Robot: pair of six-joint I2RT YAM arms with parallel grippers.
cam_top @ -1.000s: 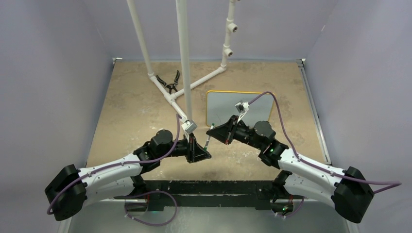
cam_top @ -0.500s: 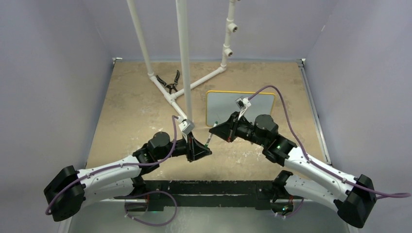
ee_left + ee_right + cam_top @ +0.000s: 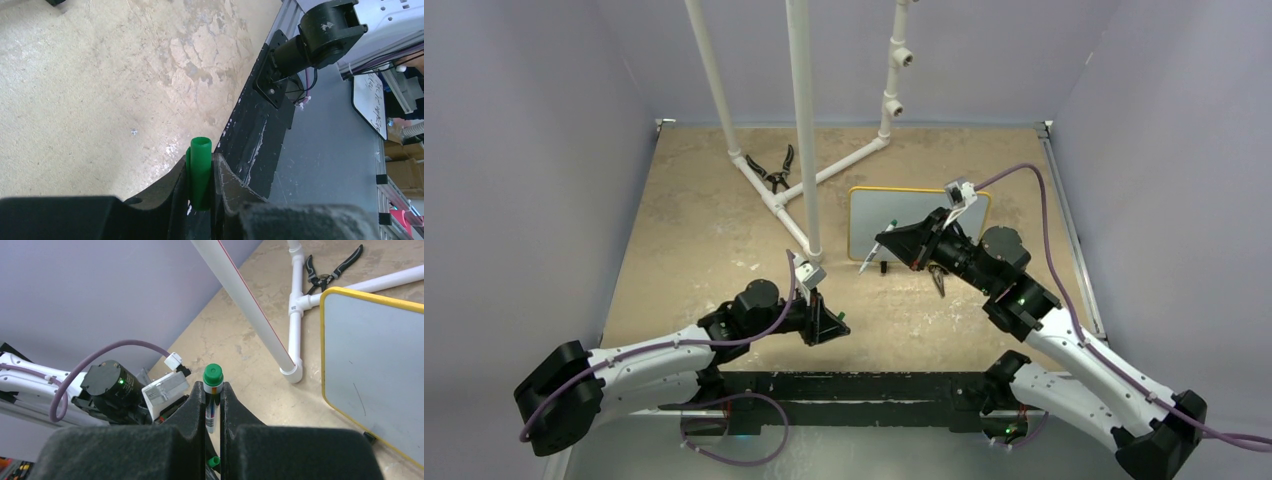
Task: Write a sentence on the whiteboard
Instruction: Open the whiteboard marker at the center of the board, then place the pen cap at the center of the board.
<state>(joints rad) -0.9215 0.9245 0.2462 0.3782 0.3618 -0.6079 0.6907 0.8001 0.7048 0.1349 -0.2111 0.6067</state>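
Observation:
The whiteboard (image 3: 894, 210) with its yellow rim lies right of centre, and in the right wrist view the whiteboard (image 3: 380, 350) shows only one faint short stroke, so the sentence is not yet written. At the board's left edge my right gripper (image 3: 884, 242) is shut on a white marker (image 3: 866, 262) with a green end. The right wrist view shows that marker (image 3: 212, 377) upright between the right gripper's (image 3: 213, 390) jaws. Nearer the bases, my left gripper (image 3: 839, 328) is shut on the green marker cap (image 3: 200, 170), which stands between the left gripper's (image 3: 200, 177) jaws.
A white PVC pipe frame (image 3: 802, 120) rises from the middle of the table, left of the board. Black pliers (image 3: 774, 172) lie beside its base at the back. Grey walls close in both sides, and the black base rail (image 3: 260, 140) runs along the near edge.
The two grippers have drawn apart. The right one has carried the marker up and right to the board's left edge; the left one has pulled back toward its base with the cap.

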